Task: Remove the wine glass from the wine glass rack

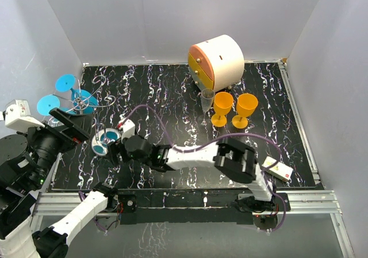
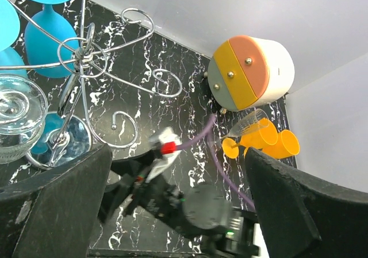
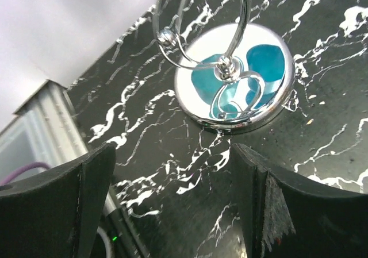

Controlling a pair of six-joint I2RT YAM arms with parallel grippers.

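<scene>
White walls close in a black, white-veined worktop (image 1: 190, 97), and the rack (image 1: 84, 101) stands at its left side, well apart from everything else. Blue glasses (image 2: 49, 37) hang bowl-down from its curled wires, feet on top, which is how the hooks carry them by the stem. A clear glass (image 2: 17, 117) sits at the rack's near-left side, seemingly hung the same way, though its hook is not plain to see. The left pincer (image 2: 177, 151) is spread wide with nothing in it. The clear glass lies just outside its left finger, not between the two, so I judge that glass the likely target and the grasp not yet lined up. The right pincer (image 3: 173, 149) is also wide and empty, low over the worktop with the rack's base (image 3: 187, 97) just ahead of its tips. It looks placed to steady the light stand while a glass is drawn off. Farther right, the round cabinet (image 1: 215, 60) stands upright with its drawers shut, so their contents are hidden. In front of it stand two orange goblets (image 1: 234, 108) and a clear cup (image 1: 207, 100), upright, with nothing visible inside. A small card (image 1: 278, 169) lies near the right edge.
</scene>
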